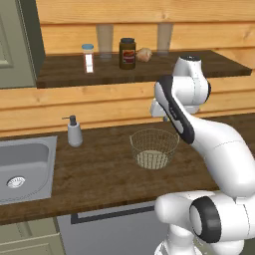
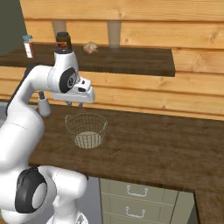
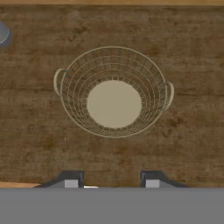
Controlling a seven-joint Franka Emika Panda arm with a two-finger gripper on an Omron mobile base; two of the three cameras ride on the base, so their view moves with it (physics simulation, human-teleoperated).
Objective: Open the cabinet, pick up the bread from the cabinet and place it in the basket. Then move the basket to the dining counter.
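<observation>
Dark brown wooden desk (image 1: pixel 99 174) running wall to wall, grain visible, backed by pale horizontal timber planks (image 2: pixel 183 94). Steel sink (image 1: pixel 22 169) set into desk at far left in left base view, round drain in its floor. Low grey-green drawers (image 2: pixel 135 203) with metal handles under desk at right; two handles counted in right base view. Dark brown wooden shelf (image 1: pixel 64 72) above, open on the wall; grey-green panelled cabinet door (image 1: pixel 12 42) shut at upper left.

On shelf, counted: one small white bottle with pale blue cap (image 1: pixel 88 58), one dark brown jar with black lid (image 1: pixel 127 53), one small round light-brown bread roll (image 1: pixel 144 55) just right of jar, near it. Two pale upright strips on wall behind the shelf.

On desk, counted: one grey soap pump bottle (image 1: pixel 74 132) beside sink, one round tan wire-mesh basket (image 1: pixel 154 148) with pale flat bottom, upright, two small side handles seen in hand view, nothing inside.

Gripper (image 3: pixel 112 179) above desk, pointed down at basket; fingers partly apart, holding nothing.
</observation>
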